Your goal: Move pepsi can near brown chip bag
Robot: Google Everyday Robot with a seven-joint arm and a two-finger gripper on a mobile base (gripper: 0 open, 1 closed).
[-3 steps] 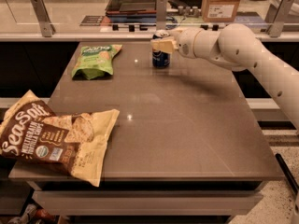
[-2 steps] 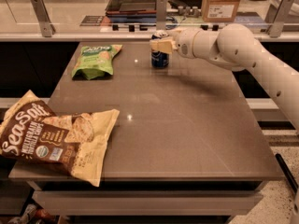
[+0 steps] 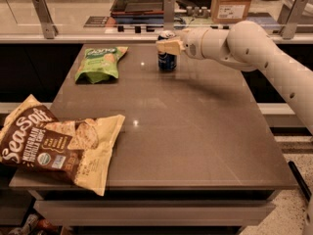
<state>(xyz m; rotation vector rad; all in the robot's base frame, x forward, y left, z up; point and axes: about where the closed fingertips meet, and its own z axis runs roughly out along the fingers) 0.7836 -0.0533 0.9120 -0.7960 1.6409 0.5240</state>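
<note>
The pepsi can (image 3: 167,60) stands upright at the far middle of the brown table (image 3: 195,131). My gripper (image 3: 167,46) reaches in from the right on its white arm (image 3: 244,45) and sits around the can's upper part, its tan fingers (image 3: 169,46) against the can's top. The brown chip bag (image 3: 54,141) lies flat at the table's near left corner, partly over the edge, far from the can.
A smaller green chip bag (image 3: 100,62) lies at the far left of the table. Behind the table runs a counter with a cardboard box (image 3: 232,3), a dark tray (image 3: 139,1) and metal posts (image 3: 43,16).
</note>
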